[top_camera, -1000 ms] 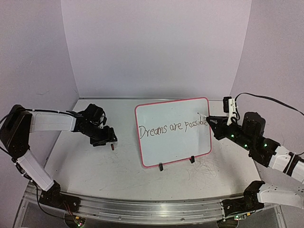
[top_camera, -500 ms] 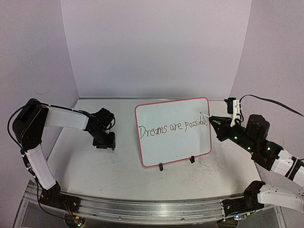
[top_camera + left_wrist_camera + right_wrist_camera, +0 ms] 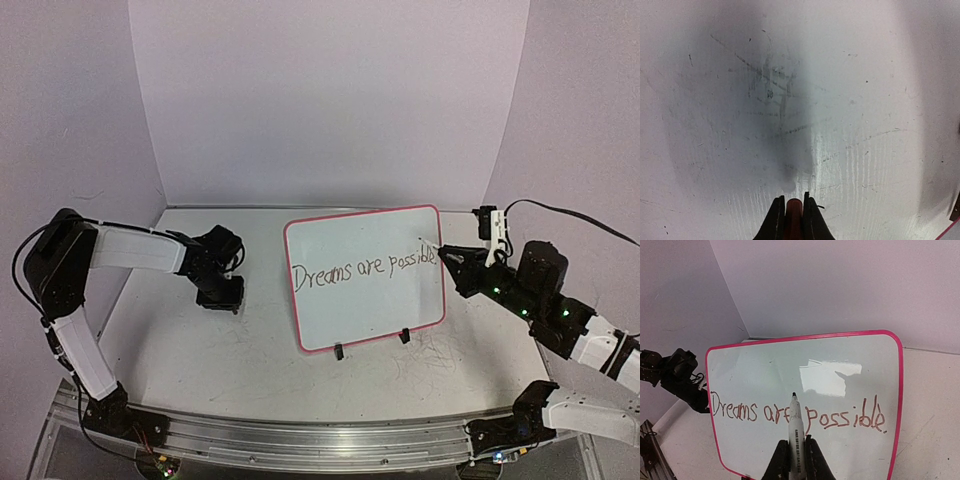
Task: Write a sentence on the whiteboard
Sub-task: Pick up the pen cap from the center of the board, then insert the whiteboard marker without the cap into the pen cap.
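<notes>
Your whiteboard [image 3: 365, 315] stands propped in the middle of the table [image 3: 250, 370], with the sentence [image 3: 365, 270] across its centre. At its 3 o'clock, your right claw [image 3: 447, 256] is clamped on a marker [image 3: 795, 432], tip near the last word. At 9 o'clock, your left claw [image 3: 222, 298] is low over the table, pinched on a small reddish piece [image 3: 794, 216].

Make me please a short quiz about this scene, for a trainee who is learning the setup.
1. True or false: the sentence on the whiteboard reads "Dreams are possible".
2. The right jaws hold: A) a marker, B) an eraser, C) nothing.
3. What colour is the small piece between the left jaws?
Key: 1 true; 2 A; 3 reddish-brown.
</notes>
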`<state>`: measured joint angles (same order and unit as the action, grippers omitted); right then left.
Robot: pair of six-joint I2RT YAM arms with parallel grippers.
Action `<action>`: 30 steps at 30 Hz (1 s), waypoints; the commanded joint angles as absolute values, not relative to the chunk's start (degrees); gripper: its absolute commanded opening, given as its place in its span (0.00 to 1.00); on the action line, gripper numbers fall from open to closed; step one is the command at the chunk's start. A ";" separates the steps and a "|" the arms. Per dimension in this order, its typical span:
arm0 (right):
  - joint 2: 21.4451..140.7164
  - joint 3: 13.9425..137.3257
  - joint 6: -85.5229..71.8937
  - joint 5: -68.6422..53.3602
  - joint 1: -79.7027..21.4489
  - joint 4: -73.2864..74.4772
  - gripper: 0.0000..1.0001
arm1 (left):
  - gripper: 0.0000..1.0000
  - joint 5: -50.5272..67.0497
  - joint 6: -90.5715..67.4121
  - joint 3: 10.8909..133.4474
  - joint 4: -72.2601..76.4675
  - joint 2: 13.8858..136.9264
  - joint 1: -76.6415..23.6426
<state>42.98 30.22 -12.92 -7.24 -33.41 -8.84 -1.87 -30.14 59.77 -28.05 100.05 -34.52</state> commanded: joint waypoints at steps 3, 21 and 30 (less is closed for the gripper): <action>45.74 34.52 -14.18 -11.35 -33.37 -7.95 0.00 | 0.00 -0.04 -28.57 59.47 -30.75 86.48 -34.63; 68.54 40.90 -25.53 -39.40 -46.19 -35.87 0.00 | 0.00 43.51 -40.17 48.15 9.14 58.77 -34.77; 77.50 46.52 -32.80 -41.80 -51.94 -51.90 0.00 | 0.00 46.90 -42.77 50.01 14.08 60.40 -36.56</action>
